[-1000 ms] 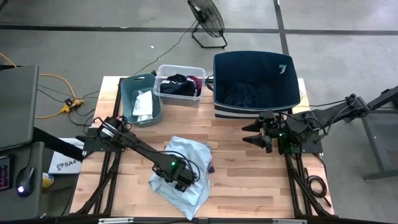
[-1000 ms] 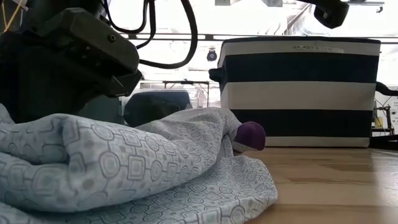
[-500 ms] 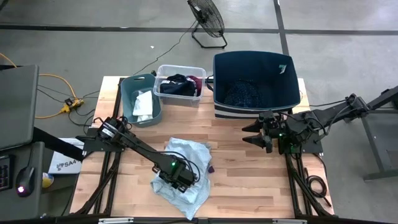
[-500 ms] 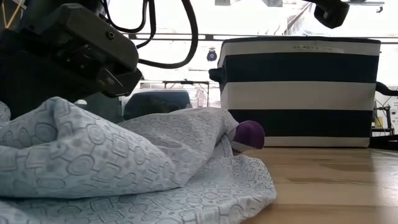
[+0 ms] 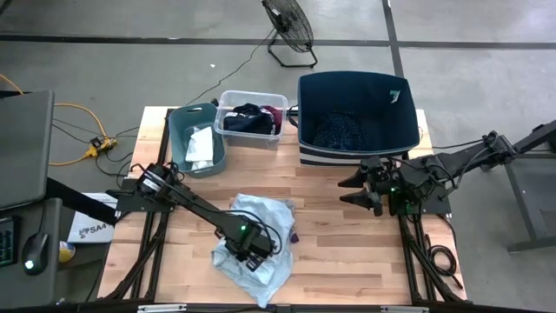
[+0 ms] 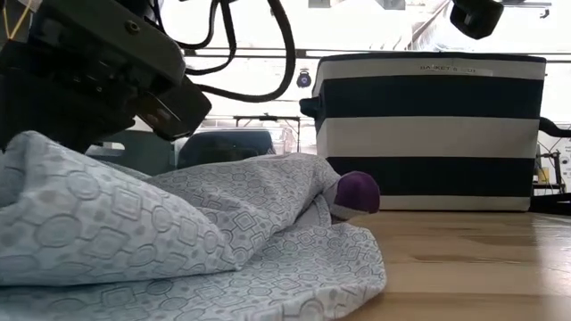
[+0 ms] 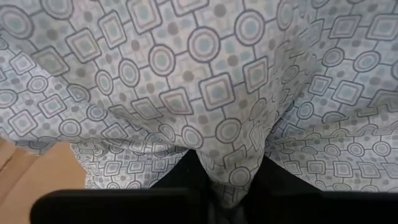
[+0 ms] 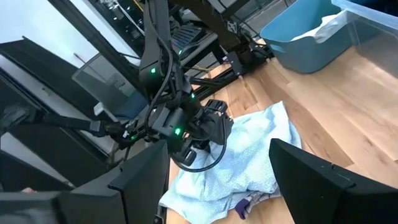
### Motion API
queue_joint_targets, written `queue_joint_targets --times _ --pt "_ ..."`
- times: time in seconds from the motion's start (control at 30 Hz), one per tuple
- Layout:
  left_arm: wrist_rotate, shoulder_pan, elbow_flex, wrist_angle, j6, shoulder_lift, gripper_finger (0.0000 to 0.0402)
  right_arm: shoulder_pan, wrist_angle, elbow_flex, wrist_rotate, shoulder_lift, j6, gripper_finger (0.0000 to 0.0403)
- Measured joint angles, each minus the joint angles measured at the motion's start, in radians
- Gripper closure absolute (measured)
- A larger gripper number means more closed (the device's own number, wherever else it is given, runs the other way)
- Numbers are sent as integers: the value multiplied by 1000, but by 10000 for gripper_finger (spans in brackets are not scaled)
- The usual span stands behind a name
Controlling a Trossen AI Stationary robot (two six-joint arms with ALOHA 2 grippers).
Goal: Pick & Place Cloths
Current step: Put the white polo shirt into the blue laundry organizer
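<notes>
Left hand (image 5: 249,259), clamped on the pale-blue cloth (image 5: 272,222) at the bench's (image 5: 347,235) near centre; the fabric is now gathered more tightly, so lifting is judged imminent. Right hand (image 5: 358,188), fingers apart, is parked at right.

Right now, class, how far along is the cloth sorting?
Done: cloths already lie in the teal bin, clear bin and navy bin. In hand: the left gripper is down on the pale-blue cloth, fabric pinched between its fingers. Left: that cloth and the purple piece beside it. The right gripper waits, open.
</notes>
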Motion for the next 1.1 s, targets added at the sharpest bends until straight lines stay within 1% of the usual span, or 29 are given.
queue_joint_targets --times 0.1,0.17,0.4,0.53,0.73,0.93,1.03,1.1 --pt "0 -1 -3 2 7 -45 358 0 0 0 -1 0 4 130" --pt "-16 -3 -10 -26 1 -85 358 0 0 0 -3 0 3 130" --pt "-54 -3 -5 -103 -31 -282 358 0 -5 0 -3 0 0 131" --pt "-114 -3 -4 -128 -60 -402 358 0 -8 0 -3 0 -1 131" --pt "-244 -2 -4 -146 -89 -556 358 0 -17 0 -1 0 -19 131" --pt "-319 -2 1 -136 -91 -680 358 0 -33 0 0 0 -20 131" --pt "-376 -2 40 -140 -61 -719 358 0 -38 0 0 0 -20 131" --pt "-436 -2 88 -141 -19 -733 358 0 -41 0 3 0 -21 131"
